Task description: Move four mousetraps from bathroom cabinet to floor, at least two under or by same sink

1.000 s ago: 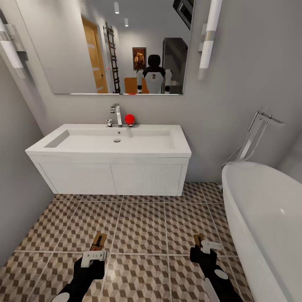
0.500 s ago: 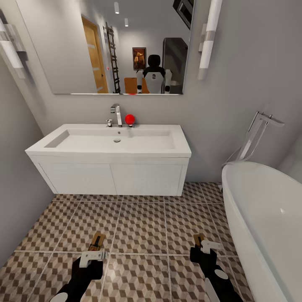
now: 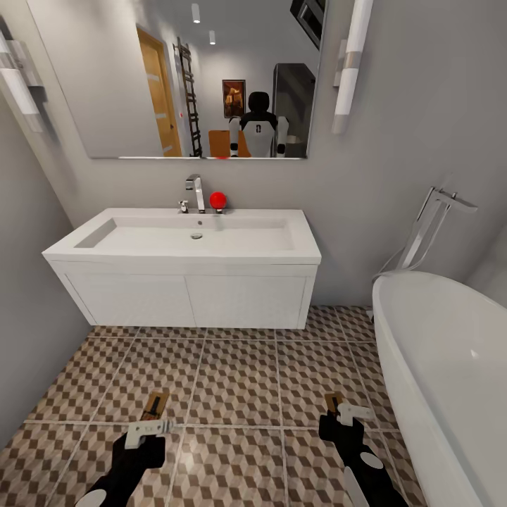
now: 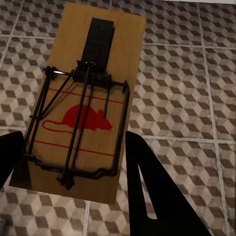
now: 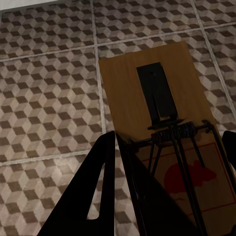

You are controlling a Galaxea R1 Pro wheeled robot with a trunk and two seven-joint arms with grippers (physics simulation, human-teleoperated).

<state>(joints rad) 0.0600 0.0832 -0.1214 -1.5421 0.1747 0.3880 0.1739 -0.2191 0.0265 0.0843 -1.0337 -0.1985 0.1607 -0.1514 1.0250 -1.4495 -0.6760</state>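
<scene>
Lowered since earlier, the left gripper [image 3: 144, 431] still holds its mousetrap [image 4: 81, 103] above the bathroom floor [image 3: 239, 380]. Right gripper [image 3: 350, 415] grips another mousetrap [image 5: 167, 128], clenched.

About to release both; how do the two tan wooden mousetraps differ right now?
The left pincer's tan wooden mousetrap sits clamped between the fingers; the right pincer's tan wooden mousetrap looks clamped. Head view: left trap sits lower than the right. Both face the cube-patterned tile floor before the white sink vanity.
</scene>
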